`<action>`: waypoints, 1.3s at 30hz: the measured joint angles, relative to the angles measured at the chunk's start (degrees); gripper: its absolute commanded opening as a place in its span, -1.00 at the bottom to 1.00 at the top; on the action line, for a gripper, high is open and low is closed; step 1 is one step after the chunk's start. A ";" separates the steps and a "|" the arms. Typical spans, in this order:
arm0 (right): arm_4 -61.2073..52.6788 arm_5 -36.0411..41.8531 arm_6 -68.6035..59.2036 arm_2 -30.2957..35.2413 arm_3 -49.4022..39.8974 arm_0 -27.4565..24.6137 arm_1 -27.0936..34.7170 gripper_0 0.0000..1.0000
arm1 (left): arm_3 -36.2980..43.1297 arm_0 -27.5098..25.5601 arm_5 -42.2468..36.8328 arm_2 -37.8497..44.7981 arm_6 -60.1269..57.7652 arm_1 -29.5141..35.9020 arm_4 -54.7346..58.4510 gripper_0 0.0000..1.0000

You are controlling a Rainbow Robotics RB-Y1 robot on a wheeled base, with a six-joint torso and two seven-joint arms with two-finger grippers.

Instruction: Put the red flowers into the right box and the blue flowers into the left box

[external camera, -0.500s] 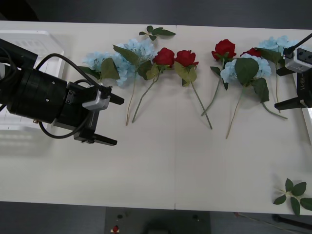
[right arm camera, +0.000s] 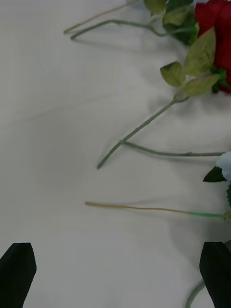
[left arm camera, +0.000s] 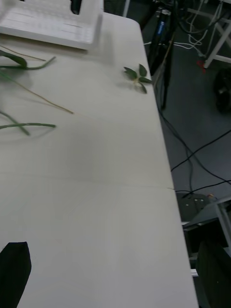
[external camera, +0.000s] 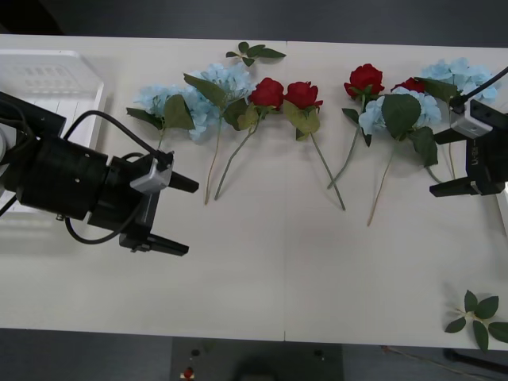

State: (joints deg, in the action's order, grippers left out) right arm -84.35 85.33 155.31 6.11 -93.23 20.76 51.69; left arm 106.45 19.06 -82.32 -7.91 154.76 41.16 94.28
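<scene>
A leaf sprig (external camera: 476, 316) lies at the near right corner of the surface (external camera: 278, 270). The left gripper (external camera: 176, 214) hovers over bare surface with jaws wide and empty. The right gripper (external camera: 444, 163), jaws wide too, sits by the rightmost stems. Farther back, red flowers (external camera: 286, 95) and blue flowers (external camera: 198, 99) lie in a row. The left box (external camera: 55, 67) stands at the far left.
</scene>
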 measured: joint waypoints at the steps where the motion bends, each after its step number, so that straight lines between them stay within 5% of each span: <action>1: -1.20 -0.32 0.00 0.37 0.00 0.20 0.25 1.00 | -0.01 0.22 1.12 0.60 0.00 0.44 0.09 1.00; 4: -4.27 -4.99 0.00 0.46 0.00 1.38 1.65 1.00 | -0.21 0.34 8.80 0.96 0.00 3.65 1.55 1.00; 9: -5.24 -13.30 -3.76 -6.90 0.00 7.60 8.98 1.00 | -0.75 -0.25 32.46 -4.84 -1.18 14.45 2.30 1.00; 13: -1.02 -20.06 -36.99 -20.50 0.12 14.98 16.02 1.00 | -0.77 -0.85 47.97 -13.80 -16.47 21.58 3.26 1.00; 24: 8.62 -37.03 -72.83 -49.18 16.39 30.56 17.72 1.00 | -9.26 3.28 52.57 -22.11 -37.28 20.28 0.80 1.00; 30: 8.75 -37.63 -79.42 -51.16 26.51 32.99 17.71 1.00 | -13.14 4.28 58.79 -22.05 -47.14 16.66 0.78 1.00; 39: 7.80 -27.51 -92.42 -53.35 33.94 38.96 17.40 1.00 | -25.71 8.80 60.00 -22.05 -56.39 14.84 -0.63 1.00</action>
State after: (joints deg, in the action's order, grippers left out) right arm -76.54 57.82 62.89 -47.25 -59.29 59.72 69.09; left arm 80.73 27.86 -22.32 -29.95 98.37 56.00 93.65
